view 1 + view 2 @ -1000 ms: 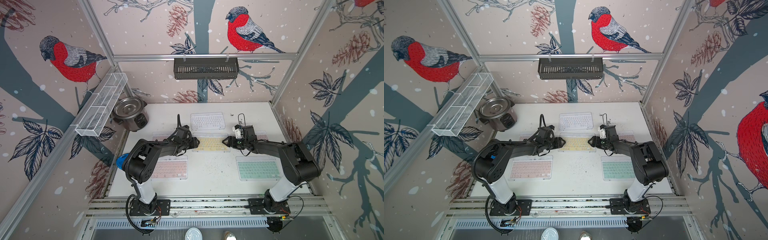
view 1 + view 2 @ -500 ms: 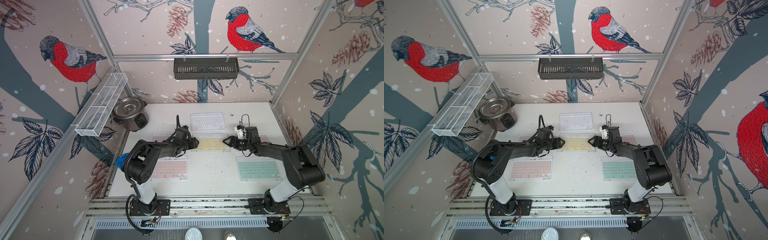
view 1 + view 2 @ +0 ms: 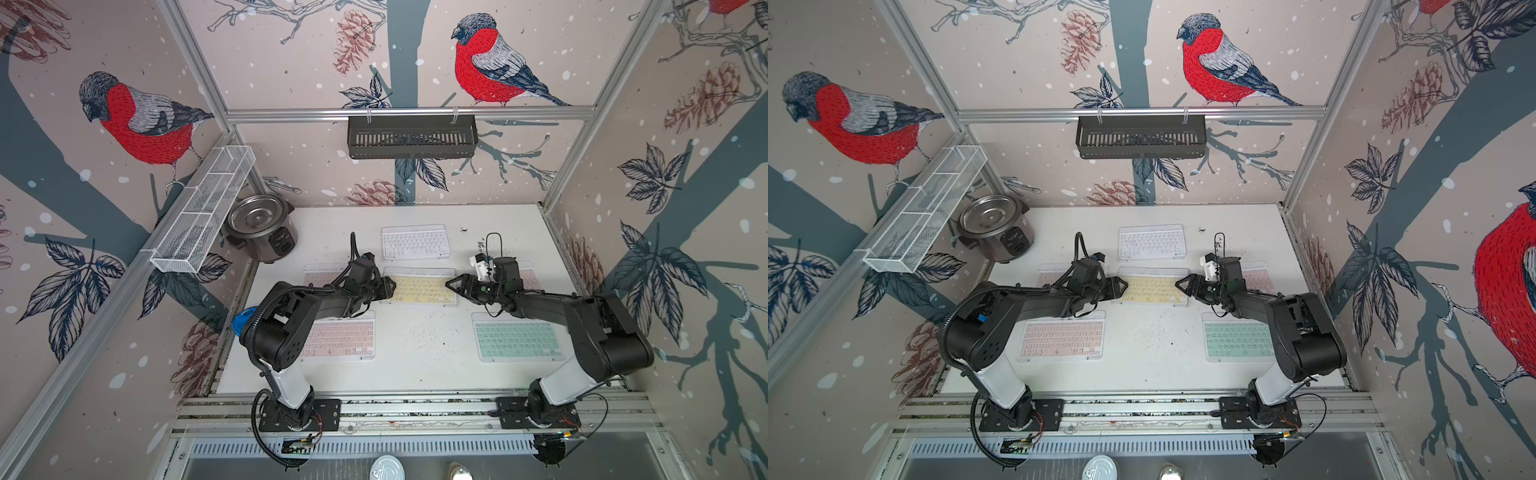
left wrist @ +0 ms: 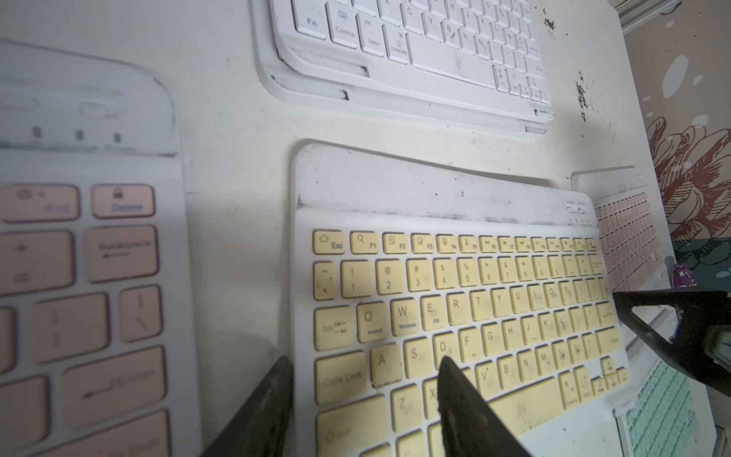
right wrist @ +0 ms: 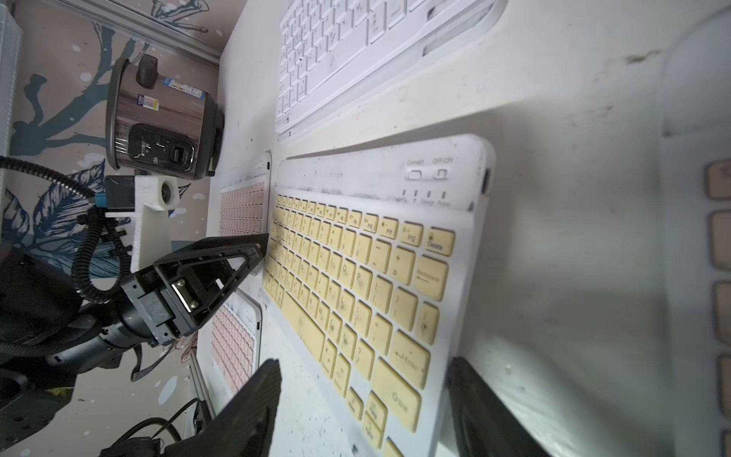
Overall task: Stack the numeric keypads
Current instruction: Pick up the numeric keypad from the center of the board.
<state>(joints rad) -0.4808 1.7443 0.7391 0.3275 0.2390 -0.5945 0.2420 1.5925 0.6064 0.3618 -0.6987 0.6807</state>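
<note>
The yellow keypad [image 3: 422, 287] [image 3: 1152, 291] lies mid-table. My left gripper [image 3: 392, 288] [image 4: 364, 358] is half open at its left edge, one finger [image 4: 455, 395] over the keys and the other at the rim. The right gripper [image 3: 448, 284] [image 5: 364, 361] is open, and the keypad's right end sits between its fingers with gaps on both sides. Other keypads lie flat. A white one [image 3: 415, 242] is at the back. A pink one [image 3: 338, 337] is front left and a mint one [image 3: 517, 337] front right. Two more pink ones [image 3: 318, 274] [image 3: 528, 275] are partly hidden by the arms.
A steel rice cooker [image 3: 259, 226] stands at the back left corner of the table. A white mesh rack [image 3: 203, 208] hangs on the left wall and a black basket [image 3: 411, 137] on the back wall. Dark specks dot the table's [image 3: 424, 357] middle.
The left jaws are still half open at the yellow keypad's left edge. The right arm has shifted slightly, with its jaws still at the keypad's right end.
</note>
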